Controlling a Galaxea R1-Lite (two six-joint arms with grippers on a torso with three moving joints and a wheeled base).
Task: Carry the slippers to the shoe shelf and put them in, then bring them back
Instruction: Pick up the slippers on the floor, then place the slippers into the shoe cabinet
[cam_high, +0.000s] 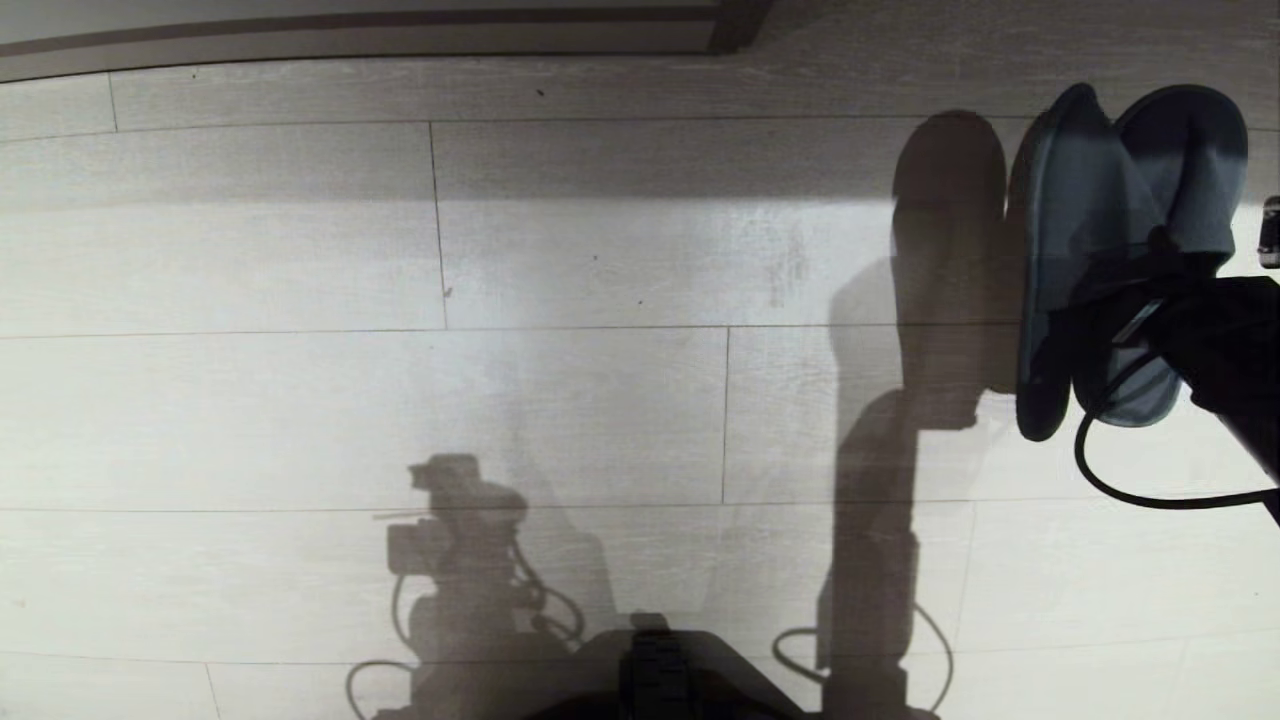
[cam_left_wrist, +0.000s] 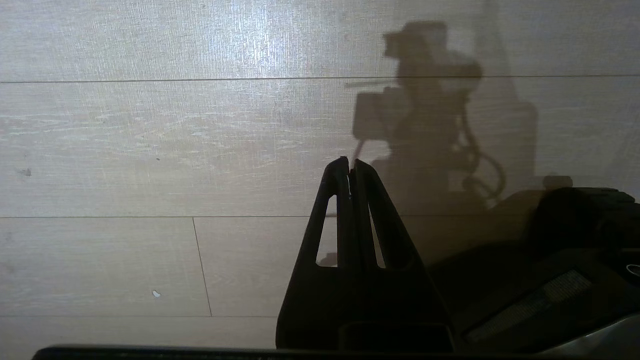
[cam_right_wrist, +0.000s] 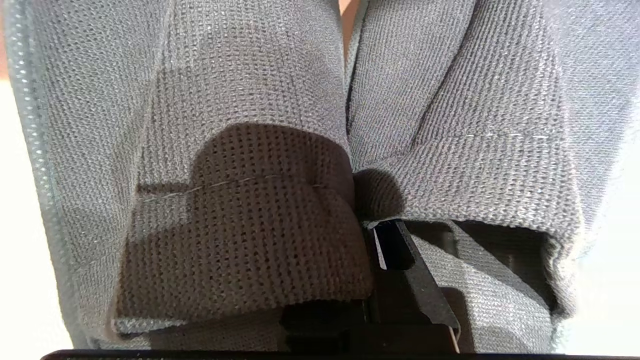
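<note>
The right tool pinches the slippers above open floor; the left tool is pressed together.

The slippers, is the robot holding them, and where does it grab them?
Yes. The right hand holds both slippers together, pinched shut on the fabric edges of their uppers where the two meet. The left hand is shut and holds nothing.

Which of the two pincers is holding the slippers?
The right pincer, clamped on both slippers above the floor; the left pincer is shut on nothing.
</note>
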